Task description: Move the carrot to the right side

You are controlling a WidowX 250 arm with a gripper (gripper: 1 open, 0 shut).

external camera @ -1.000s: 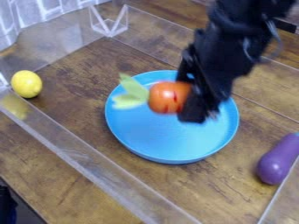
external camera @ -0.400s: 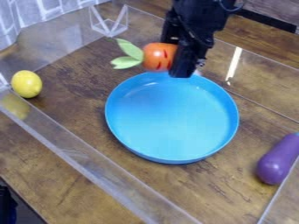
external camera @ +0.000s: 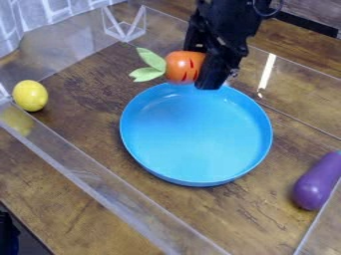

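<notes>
Hanging above the far edge of the blue plate (external camera: 196, 134), the black pincer (external camera: 202, 70) grips the carrot (external camera: 182, 66), its fingers pressed against the orange body on the side nearer the arm. The carrot is lifted clear of the bench, just past the plate's far rim, with its light green leaves (external camera: 148, 64) sticking out to the left in the camera view. Dark stripes cross the orange part. The arm reaches in from the top of the picture and its dark links hide the wood behind it.

The bench (external camera: 80, 149) is made of dark brown wooden planks with a visible grain, running diagonally across the view. A clear plastic wall (external camera: 74, 45) borders the work area on the left and far sides, and a second clear strip lies along the near left edge, catching pale reflections. A small clear stand sits at the far corner. Behind the wall the room shows only as a pale, blurred surface at the top left.

The plate lies flat near the middle of the bench and has nothing in it. A yellow lemon (external camera: 30, 96) rests near the left wall, well apart from the plate. A purple eggplant (external camera: 318, 180) lies at the right edge of the view, near the plate's right rim but not touching it.
</notes>
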